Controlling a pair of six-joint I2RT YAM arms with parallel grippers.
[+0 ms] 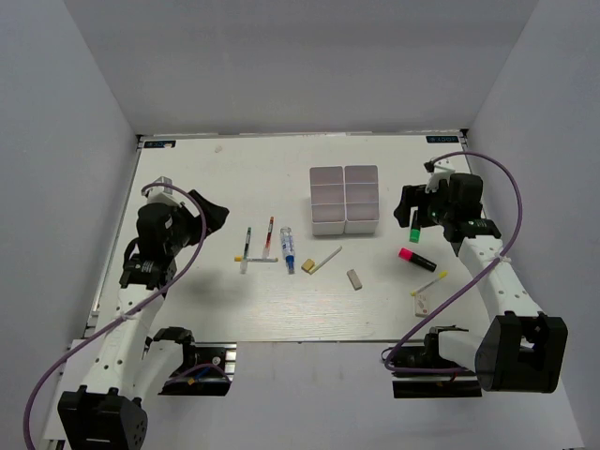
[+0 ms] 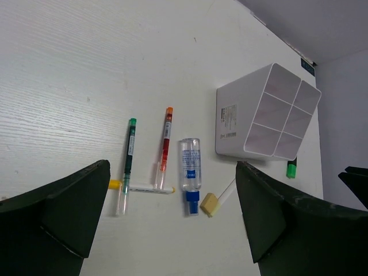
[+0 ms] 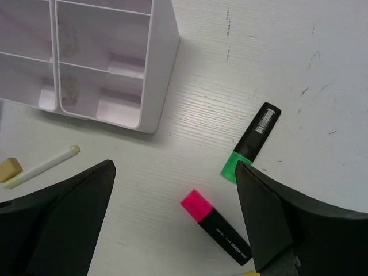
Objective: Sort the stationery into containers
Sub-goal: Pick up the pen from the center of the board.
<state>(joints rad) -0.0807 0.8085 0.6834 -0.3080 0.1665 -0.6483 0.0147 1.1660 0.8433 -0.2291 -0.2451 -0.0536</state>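
The white six-compartment organiser tray (image 1: 328,227) stands at the table's middle back, and its compartments look empty. Left of it lie a green pen (image 1: 247,244), a red pen (image 1: 270,232), a white stick with a yellow cap (image 1: 258,260), a blue-white tube (image 1: 288,248), a tan eraser (image 1: 307,266) and another white stick (image 1: 327,257); a grey eraser (image 1: 354,278) lies in front of the tray. The pink highlighter (image 1: 415,258) and green marker (image 1: 413,230) lie right of the tray. My left gripper (image 1: 212,214) is open and empty, above the table left of the pens. My right gripper (image 1: 412,204) is open and empty, above the green marker (image 3: 252,141) and pink highlighter (image 3: 221,227).
A yellow-tipped white stick (image 1: 429,282) and a small white piece (image 1: 424,302) lie near the right front. The left wrist view shows the tray (image 2: 230,121), tube (image 2: 190,171) and tan eraser (image 2: 210,204). White walls enclose the table on three sides.
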